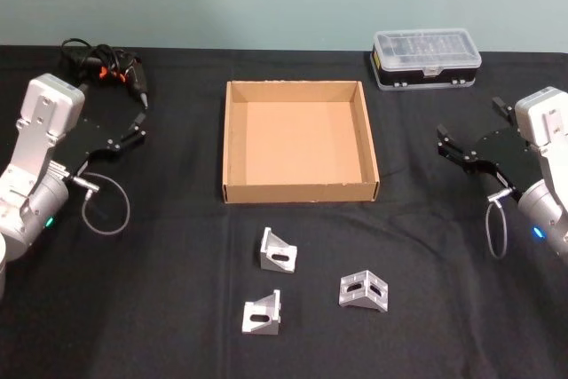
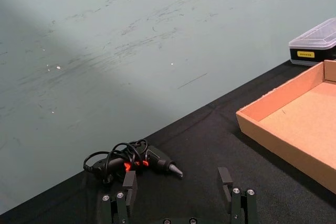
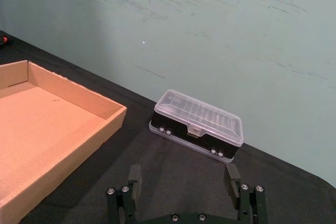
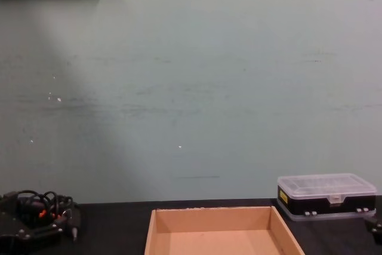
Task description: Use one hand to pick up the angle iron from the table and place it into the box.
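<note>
Left gripper: its two black fingers stand wide apart with nothing between them. It hangs at the table's left side on a boxy light grey arm, pointing toward a black tangle of cables with red bits near the far left edge.

Right gripper: its fingers are likewise spread wide and hold nothing. It hangs at the right side of the table, well apart from the box, and faces a black plastic case with a clear lid that stands at the far right, beside the box's far right corner.

Wide shallow tan cardboard box: it rests on the flat matte black tabletop at centre, between the two grippers, its floor bare.

Three small silvery-grey L-shaped metal brackets lie on the table on the robot's side of the box, all outside it and apart from one another. The far angle iron sits closest to the box's near wall. The left angle iron lies nearer the robot. The right angle iron lies to the right of both. No finger touches any of them.
</note>
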Action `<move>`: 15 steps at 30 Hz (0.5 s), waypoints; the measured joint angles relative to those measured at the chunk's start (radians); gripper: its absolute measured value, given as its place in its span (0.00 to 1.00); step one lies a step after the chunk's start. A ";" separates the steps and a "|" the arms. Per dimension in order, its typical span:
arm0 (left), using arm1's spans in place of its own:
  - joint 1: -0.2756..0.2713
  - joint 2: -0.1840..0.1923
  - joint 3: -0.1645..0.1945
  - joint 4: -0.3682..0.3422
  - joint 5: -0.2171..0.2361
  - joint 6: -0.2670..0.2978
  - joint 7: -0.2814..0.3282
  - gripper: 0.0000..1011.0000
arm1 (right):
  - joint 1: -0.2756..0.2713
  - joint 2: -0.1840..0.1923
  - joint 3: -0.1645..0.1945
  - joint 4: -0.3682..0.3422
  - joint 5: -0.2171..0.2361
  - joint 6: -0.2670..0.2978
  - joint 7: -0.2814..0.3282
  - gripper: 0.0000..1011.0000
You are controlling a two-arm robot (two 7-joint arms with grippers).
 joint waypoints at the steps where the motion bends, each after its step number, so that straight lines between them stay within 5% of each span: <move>1: 0.000 0.000 0.000 0.000 0.000 0.000 0.000 0.99 | 0.000 0.000 0.000 0.000 0.000 0.000 0.000 0.99; 15: 0.000 0.000 0.000 0.000 0.000 0.000 0.000 0.99 | 0.000 0.000 0.000 0.000 0.000 0.000 0.000 0.99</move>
